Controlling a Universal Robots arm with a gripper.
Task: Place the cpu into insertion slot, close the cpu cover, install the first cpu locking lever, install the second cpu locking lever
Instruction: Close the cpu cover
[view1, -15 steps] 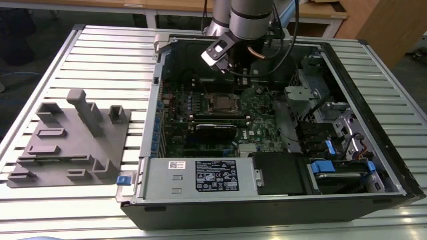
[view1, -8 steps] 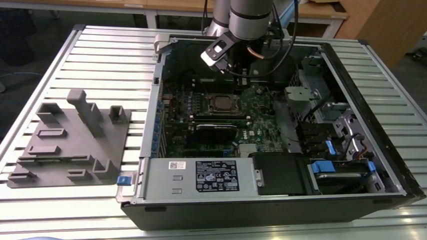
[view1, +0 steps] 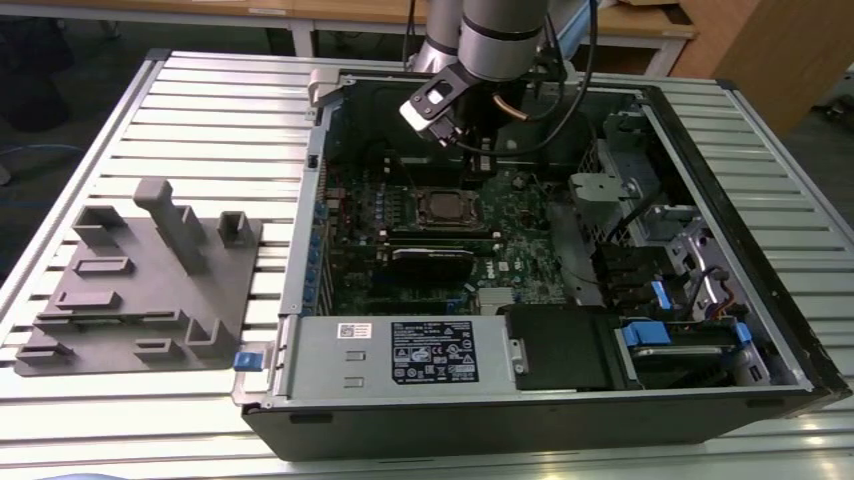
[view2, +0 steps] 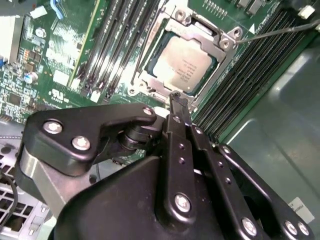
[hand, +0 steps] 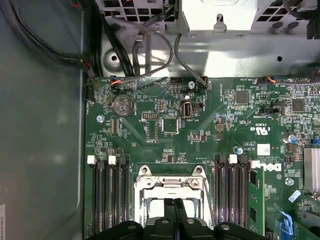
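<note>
Cpu: the cpu (view2: 182, 65) sat in the socket (view2: 150, 82) with its silver top up and faint dark print across it.
Socket: it was on the green board (hand: 165, 145), between two banks of black memory slots (hand: 107, 200).
Cover: the cover (view2: 200, 31) lay flat around the cpu, and the chip's top showed through its cut-out.
Levers: a long lever (view2: 280, 31) of thin wire ran from one socket corner out over the memory slots. A side lever (view2: 142, 50) lay along the opposite edge. Whether either was latched could not be told.
Gripper: the gripper (view2: 176, 97) had its black fingers pressed together with nothing between them. Its tip was at the socket's edge next to the cpu; contact could not be told.
Board print: there were a white logo (hand: 272, 167), small white stickers and fine white lettering. A coin battery (hand: 122, 104) sat further out.
Case: the black case (view1: 761, 220) lay open on its side. Its grey supply box (view1: 334, 365) carried a big black label (view1: 430, 350) with white print and symbols.
Table: the table (view1: 200, 100) had a slatted metal top. A grey fixture (view1: 134, 290) stood beside the case on the exterior view's left.
</note>
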